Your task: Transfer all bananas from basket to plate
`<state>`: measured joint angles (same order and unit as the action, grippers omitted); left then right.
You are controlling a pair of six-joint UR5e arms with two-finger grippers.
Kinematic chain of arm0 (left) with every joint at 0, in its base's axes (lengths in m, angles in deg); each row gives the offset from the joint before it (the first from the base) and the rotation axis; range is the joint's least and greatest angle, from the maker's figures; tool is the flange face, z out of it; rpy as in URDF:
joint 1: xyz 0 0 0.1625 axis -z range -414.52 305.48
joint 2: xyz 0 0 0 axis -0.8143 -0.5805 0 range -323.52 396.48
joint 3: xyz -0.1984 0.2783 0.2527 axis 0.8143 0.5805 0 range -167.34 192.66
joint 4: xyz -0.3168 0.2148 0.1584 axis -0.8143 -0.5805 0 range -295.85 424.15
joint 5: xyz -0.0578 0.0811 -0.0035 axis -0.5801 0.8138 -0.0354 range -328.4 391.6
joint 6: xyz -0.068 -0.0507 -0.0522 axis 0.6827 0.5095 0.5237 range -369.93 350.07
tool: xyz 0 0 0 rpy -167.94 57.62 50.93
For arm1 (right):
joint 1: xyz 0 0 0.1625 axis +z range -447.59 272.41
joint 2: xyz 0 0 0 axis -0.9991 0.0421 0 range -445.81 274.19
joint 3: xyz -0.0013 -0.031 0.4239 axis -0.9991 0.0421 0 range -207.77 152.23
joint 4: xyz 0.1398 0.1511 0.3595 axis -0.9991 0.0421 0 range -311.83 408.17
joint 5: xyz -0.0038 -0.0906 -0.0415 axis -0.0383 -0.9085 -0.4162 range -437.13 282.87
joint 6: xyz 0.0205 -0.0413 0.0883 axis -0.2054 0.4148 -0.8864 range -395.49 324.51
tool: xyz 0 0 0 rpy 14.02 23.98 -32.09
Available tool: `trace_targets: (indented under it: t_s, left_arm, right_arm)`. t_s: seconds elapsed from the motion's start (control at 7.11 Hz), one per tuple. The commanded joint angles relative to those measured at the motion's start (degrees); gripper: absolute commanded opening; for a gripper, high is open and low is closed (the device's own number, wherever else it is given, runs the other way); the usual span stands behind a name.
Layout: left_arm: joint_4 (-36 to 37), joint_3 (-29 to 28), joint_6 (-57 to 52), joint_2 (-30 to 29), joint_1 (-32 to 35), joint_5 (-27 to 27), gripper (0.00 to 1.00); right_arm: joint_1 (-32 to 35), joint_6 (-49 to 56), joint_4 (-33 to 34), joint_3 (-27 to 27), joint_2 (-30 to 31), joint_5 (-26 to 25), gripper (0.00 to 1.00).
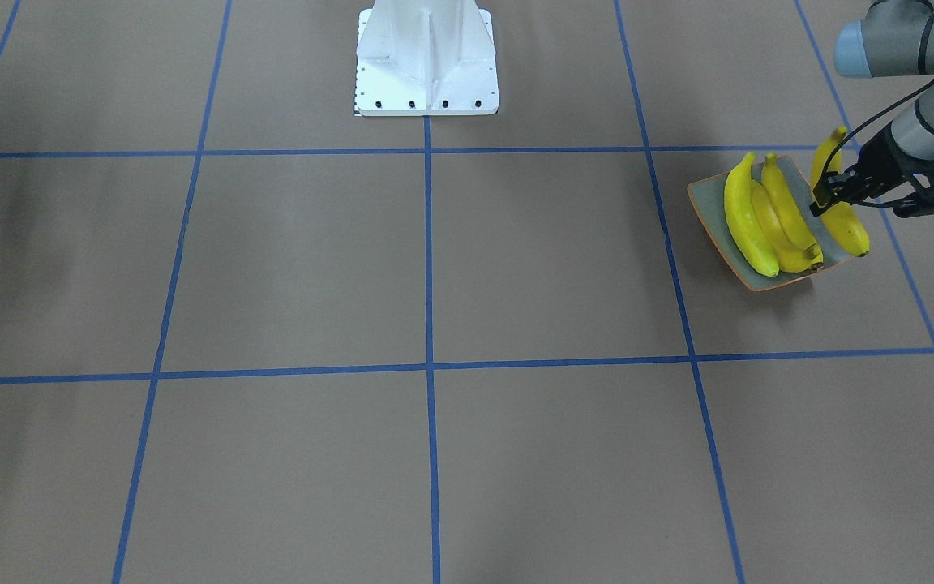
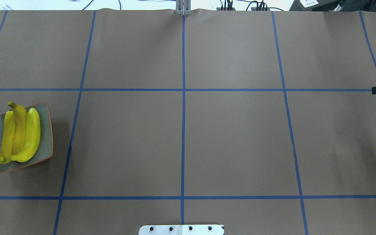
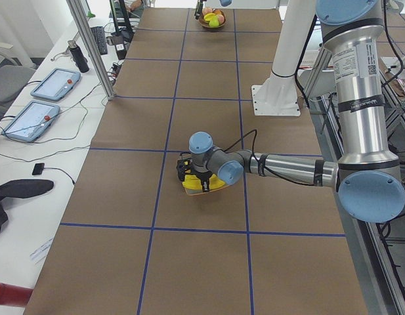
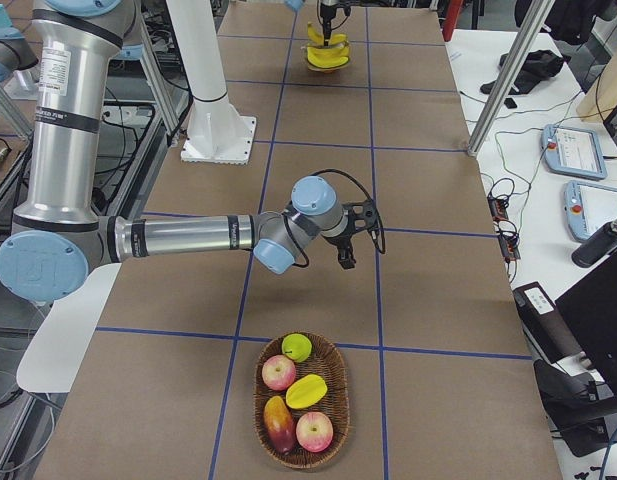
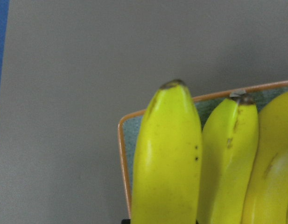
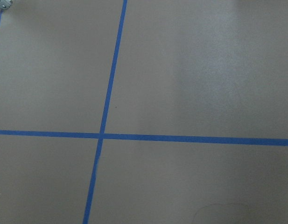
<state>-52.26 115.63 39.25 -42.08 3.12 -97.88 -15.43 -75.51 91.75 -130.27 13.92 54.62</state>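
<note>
Hanging in the left gripper (image 1: pixel 828 195) is one bright yellow curved banana (image 1: pixel 850 231) with a small dark tip. The gripper's black fingers (image 1: pixel 822 193) are closed across the banana's middle and hold nothing else. The wrist view shows this banana's tip over a corner of the square grey-green plate with a thin orange rim (image 1: pixel 706 195). Whether the fruit touches the dish cannot be told.

Just beyond the fingertips, on the side away from the arm, three more yellow bananas (image 1: pixel 769 223) lie on the plate. They rest side by side, touching one another and running roughly parallel to the held one.

The plate sits directly under and ahead of the gripper on the brown table marked with blue tape lines (image 1: pixel 548 259).

Well away from this gripper, towards the middle of the table's robot side, stands the white metal robot base (image 1: pixel 426 57).

Far across the table, the right gripper (image 4: pixel 345 256) hovers above a bare patch of the surface. How far it is open cannot be told.

Near it, towards that end of the table, an oval wicker basket (image 4: pixel 260 405) holds other fruit.
</note>
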Motion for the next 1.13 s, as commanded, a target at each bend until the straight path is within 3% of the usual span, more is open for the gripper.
trace_targets:
  t_s: [0.0,0.28,0.42,0.7,0.84,0.98]
  left_arm:
    - [0.4,0.6,0.1,0.0,-0.9,0.8,0.0]
    - [0.4,0.5,0.2,-0.4,-2.3,3.4,0.04]
    - [0.4,0.5,0.2,-0.5,-2.4,3.5,0.25]
    - [0.3,0.6,0.0,-0.6,-3.1,3.6,0.81]
    - [0.4,0.6,0.0,-0.9,-3.1,3.6,0.99]
    - [0.3,0.6,0.0,-0.9,-3.1,3.6,0.99]
  right_arm:
    - [0.2,0.6,0.3,0.0,0.0,0.0,1.0]
    - [0.4,0.6,0.3,0.0,0.1,0.1,1.0]
    - [0.4,0.5,0.3,0.0,0.1,0.1,1.0]
    - [0.7,0.5,0.3,-0.1,0.2,0.1,1.0]
    - [0.7,0.5,0.3,-0.1,0.3,0.1,1.0]
    - [0.7,0.5,0.3,-0.1,0.3,0.1,1.0]
